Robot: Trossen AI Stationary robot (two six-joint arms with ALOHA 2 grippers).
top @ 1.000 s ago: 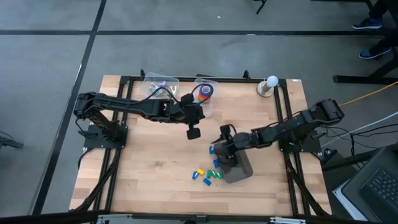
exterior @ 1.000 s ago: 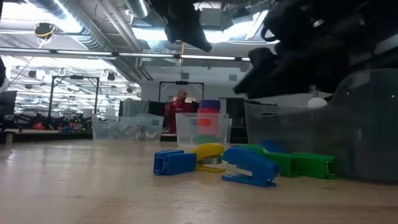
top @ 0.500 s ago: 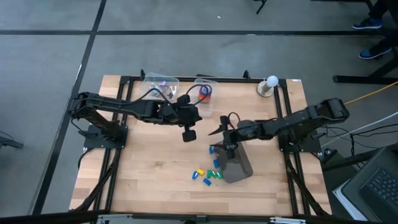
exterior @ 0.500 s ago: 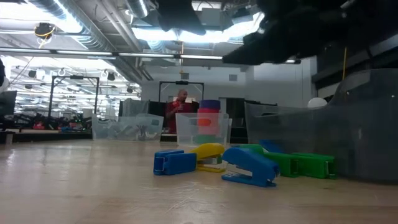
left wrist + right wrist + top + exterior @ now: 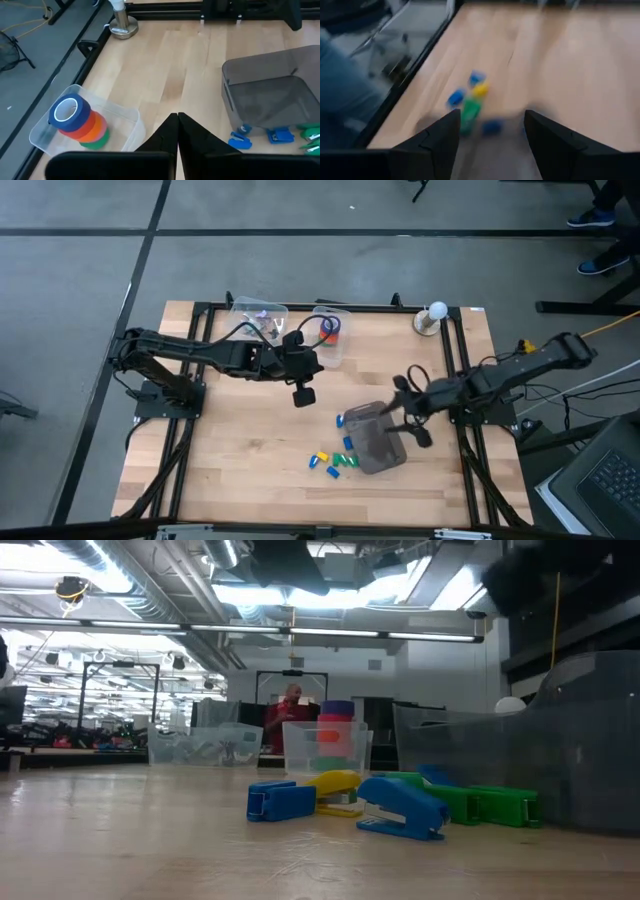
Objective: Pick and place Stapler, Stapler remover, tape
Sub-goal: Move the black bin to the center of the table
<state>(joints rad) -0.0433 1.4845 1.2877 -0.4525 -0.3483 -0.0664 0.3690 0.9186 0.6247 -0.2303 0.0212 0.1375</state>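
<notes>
Left gripper hanging over bare wood just in front of the clear tape bin, fingers pressed together, nothing between them. Tape stacked in that bin at the table's back edge, blue roll on top, orange and green below; already placed, by the look of it. Second clear bin further left along the back edge, contents too small to tell.

Right gripper high over the back-right part of the grey bin, jaws spread wide, empty. Right wrist view blurred, but coloured pieces show ahead between the two fingers.

Small staplers (blue, yellow, green) clustered on the wood at the grey bin's left and front-left edge, a couple touching its wall. Long axes mixed, no common direction; in the low view blue stapler lies roughly crosswise, the green one too.

Key relation: cluster sits between the two grippers, on the far side of the grey bin from the right gripper, forward and right of the left gripper. Left gripper looks to have the clearer path; the right would have to reach further across the bin. Which piece is the remover: cannot tell.
</notes>
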